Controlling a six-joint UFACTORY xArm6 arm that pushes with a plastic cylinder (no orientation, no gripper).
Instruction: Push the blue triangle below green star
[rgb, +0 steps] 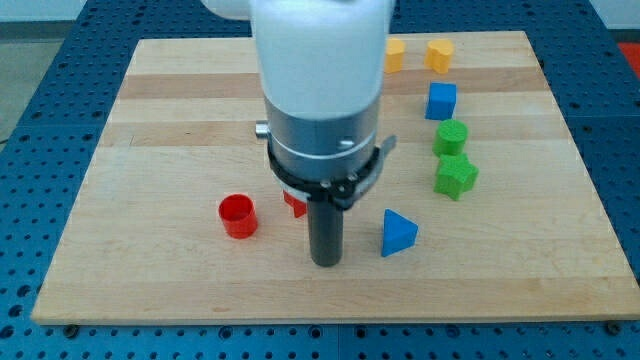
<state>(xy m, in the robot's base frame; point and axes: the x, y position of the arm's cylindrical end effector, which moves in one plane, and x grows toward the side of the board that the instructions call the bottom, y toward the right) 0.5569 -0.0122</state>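
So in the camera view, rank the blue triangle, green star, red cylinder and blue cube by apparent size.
1. Blue triangle, green star and red cylinder: look alike, no ranking.
2. Blue cube: smallest-looking, though it sits farther up the board, so nearness may explain it.

No text, label, brand, number or sign can be read on anything here.

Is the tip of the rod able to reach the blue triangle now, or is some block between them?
Probably yes. My tip stands just to the view's left of the blue triangle, with only bare board between them. The red cylinder lies on the tip's other side.
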